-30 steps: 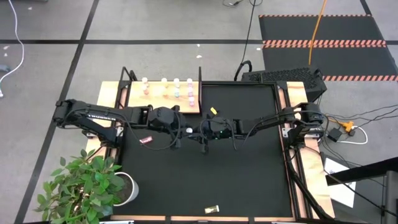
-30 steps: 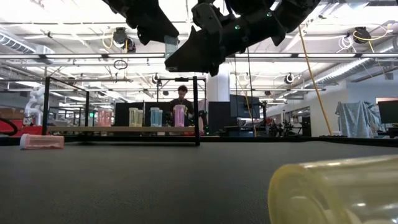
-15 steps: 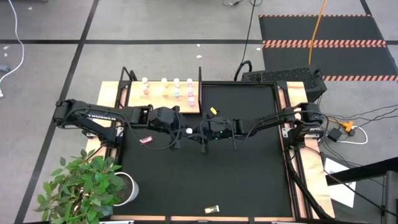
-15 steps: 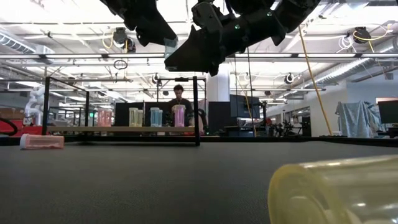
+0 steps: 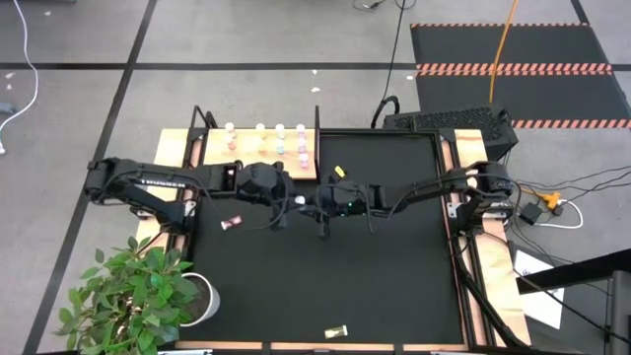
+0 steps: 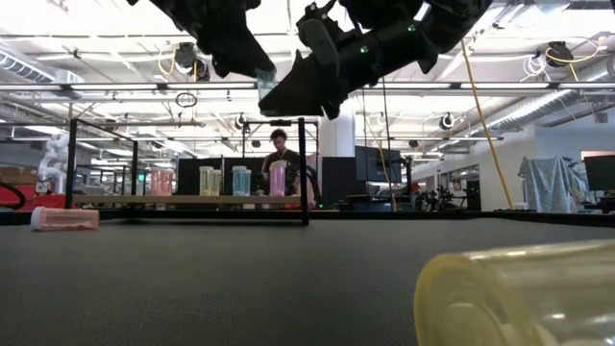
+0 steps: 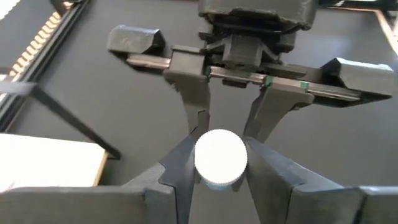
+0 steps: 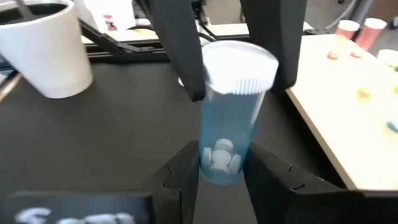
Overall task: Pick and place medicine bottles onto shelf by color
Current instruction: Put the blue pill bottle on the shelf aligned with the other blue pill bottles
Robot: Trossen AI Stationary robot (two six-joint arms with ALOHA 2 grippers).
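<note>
Left hand (image 7: 221,171) just narrowed onto blue bottle (image 8: 227,124) cap; right hand (image 8: 214,171) grips base. Handover under way; shelf (image 5: 266,148) at 11 o'clock.

An open robotics lab: exposed ceiling ducts (image 6: 567,96), workbenches, taped floor matting (image 5: 513,69).
</note>
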